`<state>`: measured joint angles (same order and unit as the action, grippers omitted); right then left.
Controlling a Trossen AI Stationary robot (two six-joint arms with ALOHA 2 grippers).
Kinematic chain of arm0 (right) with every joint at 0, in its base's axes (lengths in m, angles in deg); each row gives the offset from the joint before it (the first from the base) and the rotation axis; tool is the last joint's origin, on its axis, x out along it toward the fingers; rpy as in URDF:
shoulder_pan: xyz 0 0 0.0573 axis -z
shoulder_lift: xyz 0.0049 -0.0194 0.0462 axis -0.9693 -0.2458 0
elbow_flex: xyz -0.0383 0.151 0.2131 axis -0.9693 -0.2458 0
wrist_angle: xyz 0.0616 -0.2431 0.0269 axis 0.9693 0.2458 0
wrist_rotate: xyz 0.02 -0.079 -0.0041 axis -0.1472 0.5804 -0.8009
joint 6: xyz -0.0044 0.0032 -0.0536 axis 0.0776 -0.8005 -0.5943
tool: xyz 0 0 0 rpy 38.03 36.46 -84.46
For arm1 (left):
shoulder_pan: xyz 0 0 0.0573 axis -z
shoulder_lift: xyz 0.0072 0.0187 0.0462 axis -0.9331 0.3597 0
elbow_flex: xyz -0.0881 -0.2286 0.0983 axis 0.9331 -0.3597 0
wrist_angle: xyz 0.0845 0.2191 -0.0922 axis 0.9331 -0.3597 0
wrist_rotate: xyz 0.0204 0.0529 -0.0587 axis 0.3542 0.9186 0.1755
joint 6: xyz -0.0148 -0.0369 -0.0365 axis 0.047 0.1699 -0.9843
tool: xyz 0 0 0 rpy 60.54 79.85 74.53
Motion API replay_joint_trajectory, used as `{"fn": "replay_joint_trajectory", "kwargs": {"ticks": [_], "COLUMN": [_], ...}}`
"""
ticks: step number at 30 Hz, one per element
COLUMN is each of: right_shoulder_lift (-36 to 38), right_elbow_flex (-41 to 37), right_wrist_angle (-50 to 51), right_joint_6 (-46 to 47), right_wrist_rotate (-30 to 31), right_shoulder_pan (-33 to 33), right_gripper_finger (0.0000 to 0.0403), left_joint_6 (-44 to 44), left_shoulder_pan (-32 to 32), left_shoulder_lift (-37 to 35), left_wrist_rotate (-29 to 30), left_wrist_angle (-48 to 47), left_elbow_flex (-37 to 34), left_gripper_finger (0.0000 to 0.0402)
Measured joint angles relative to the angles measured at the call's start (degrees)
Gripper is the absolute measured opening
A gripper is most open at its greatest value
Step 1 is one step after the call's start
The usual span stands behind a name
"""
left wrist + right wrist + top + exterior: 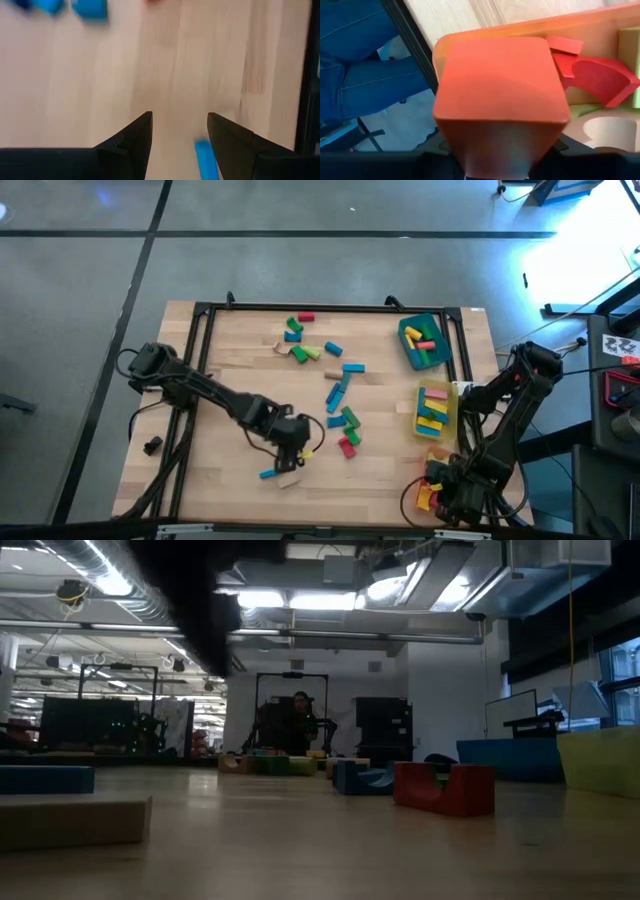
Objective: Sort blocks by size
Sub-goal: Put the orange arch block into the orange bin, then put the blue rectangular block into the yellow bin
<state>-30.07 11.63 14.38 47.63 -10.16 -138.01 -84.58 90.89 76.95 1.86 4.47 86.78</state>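
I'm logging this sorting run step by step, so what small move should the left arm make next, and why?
Probably lower the left gripper straight down and close on the blue block. Its fingers stand open above bare wood with that block lying between them, nothing held. The right gripper is busy over the orange tray with an orange-red block in its grip.

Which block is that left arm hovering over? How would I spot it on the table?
Start at the wooden table and follow the left arm down to its open left gripper, near the front edge. Just in front of it lies a small blue bar, showing between the fingers in the wrist view. It sits beside a plain wood piece, apart from the central cluster.
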Motion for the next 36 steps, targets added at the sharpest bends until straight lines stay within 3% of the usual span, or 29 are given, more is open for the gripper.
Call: {"fn": "replay_joint_trajectory", "kwargs": {"ticks": [9,21,36], "right_shoulder_lift": [0.0,0.0,0.0], "right_elbow_flex": [0.0,0.0,0.0], "right_wrist_angle": [2.5,3.8,2.2], "right_joint_6": [0.4,2.0,1.9], "right_wrist_rotate": [0.0,1.1,1.1], "right_shoulder_pan": [0.0,0.0,0.0], "right_gripper_finger": [0.0156,0.0257,0.0258], "left_joint_6": [-5.6,-17.2,-19.9], "left_shoulder_pan": [8.8,15.2,16.4], "left_shoulder_lift": [0.6,0.9,0.9], "left_wrist_rotate": [0.1,1.0,4.2], "left_wrist_angle": [-4.3,-1.3,9.1], "left_elbow_flex": [-0.1,-7.2,-14.8], "left_gripper_finger": [0.0175,0.0175,0.0175]}}
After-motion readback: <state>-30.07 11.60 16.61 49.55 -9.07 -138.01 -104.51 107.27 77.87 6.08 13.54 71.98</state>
